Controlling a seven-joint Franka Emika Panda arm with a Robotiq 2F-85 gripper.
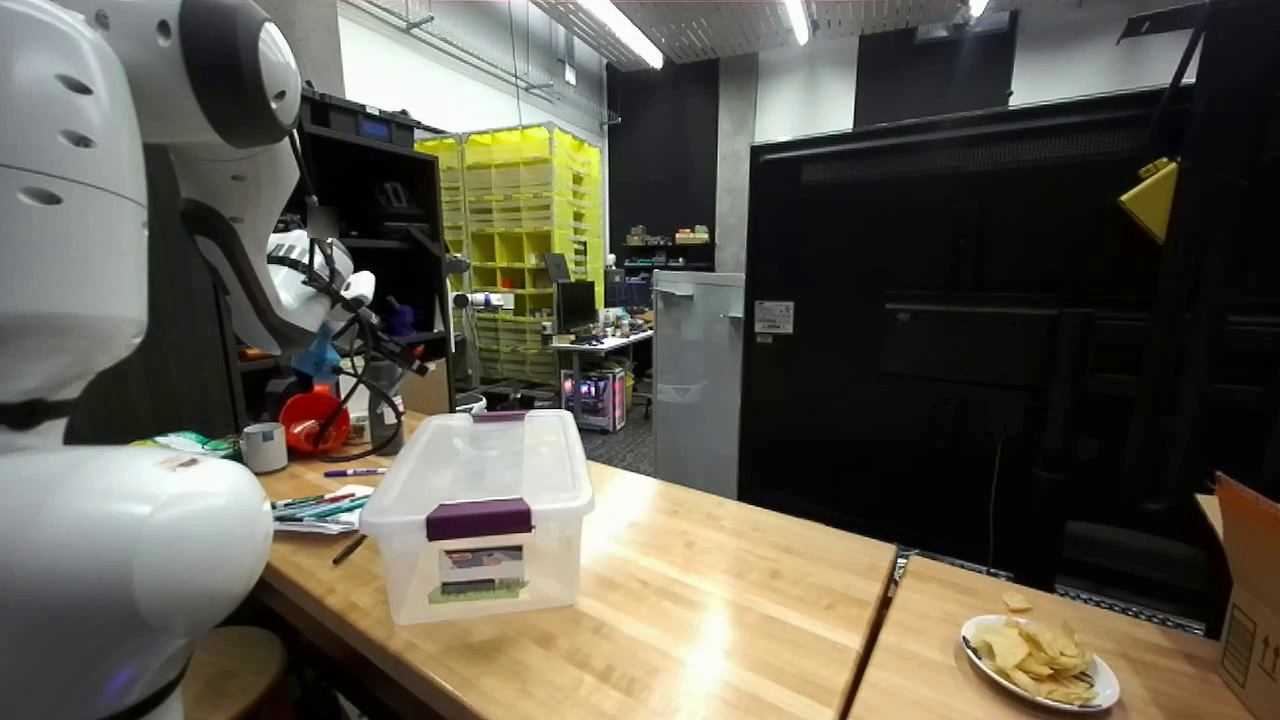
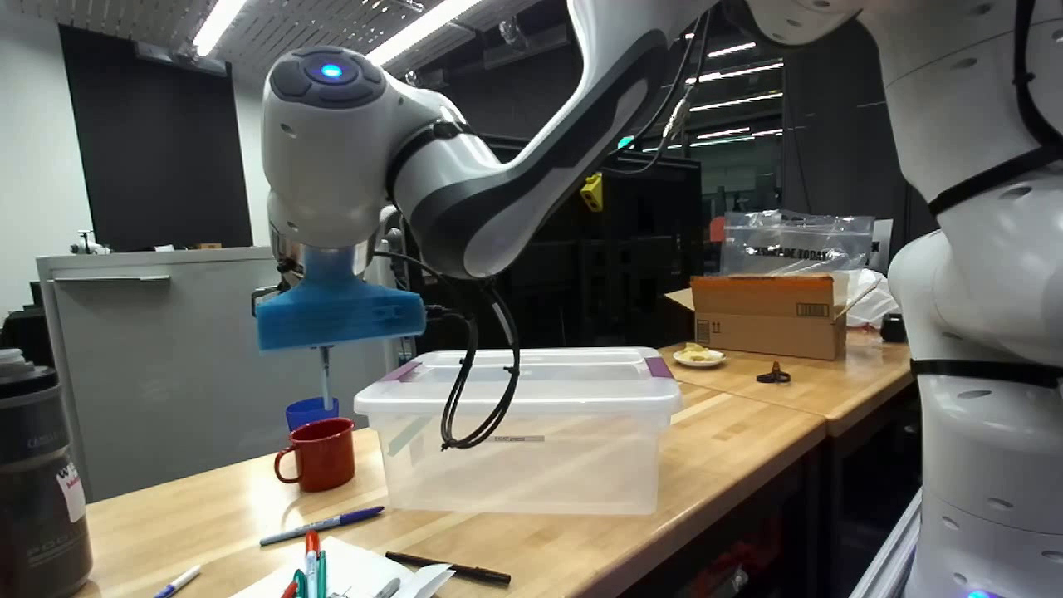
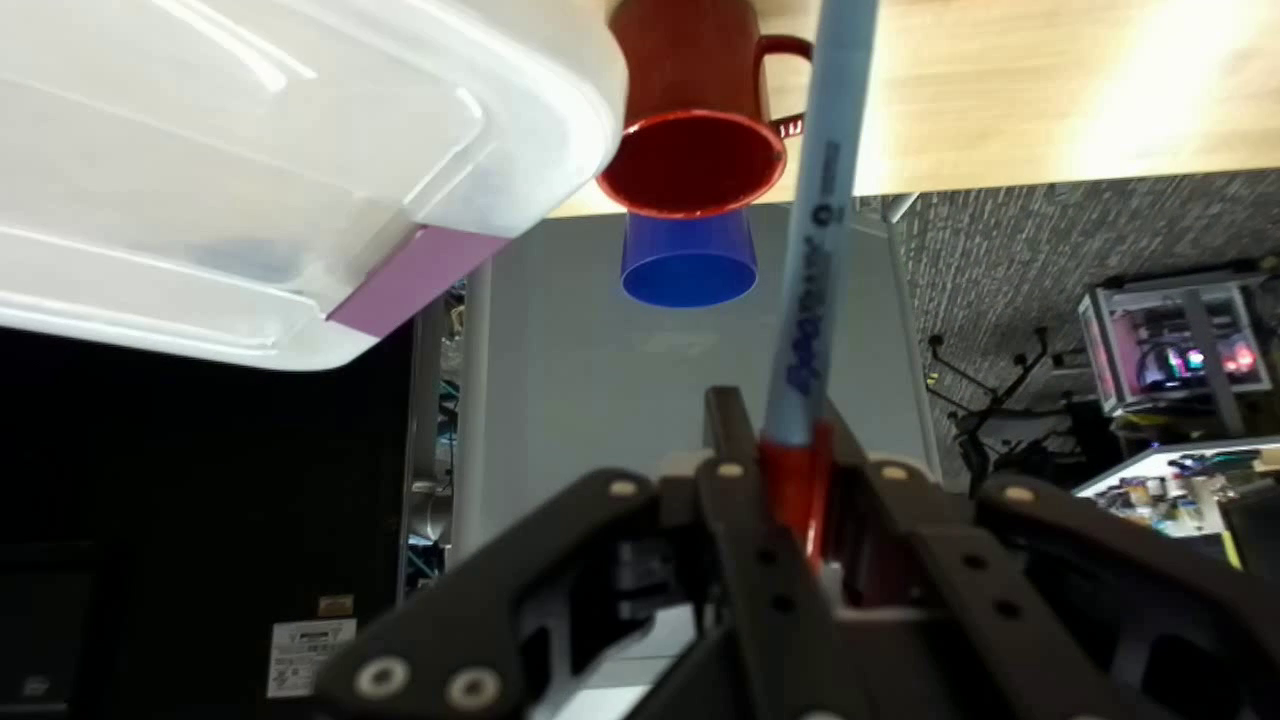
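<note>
Pale grey barrel, red end: marker (image 3: 815, 250), one, lying right of centre in the wrist view. My gripper (image 3: 785, 430) is pinching it, the fingers (image 3: 730, 430) pressing its red end; its far end is running out past the top edge. In an exterior view a blue cover (image 2: 340, 317) is hiding my fingers; the marker is hanging below, left of centre, its tip overlapping a blue cup (image 2: 304, 415). Over the cup or in front of it, I am not making out.

Writing: EXPO is running along the barrel, smaller print blurring. Plastic bag (image 2: 795, 241), upper right: MADE TODAY is showing, earlier letters blurring. Bottle (image 2: 41, 490), cut by the left edge: a white label is showing a W. Storage bin (image 1: 555, 560): its sticker (image 1: 480, 573) is carrying print too small for me.

Containers: the bin, clear, lidded, is standing at centre in one exterior view, left of centre in the other. Red mug (image 2: 325, 455) is standing near it, hiding the blue cup's lower part. White plate (image 1: 975, 640), lower right, is holding chips (image 1: 1040, 655). Cardboard box (image 2: 760, 311) is spreading its flaps, its inside hidden.
</note>
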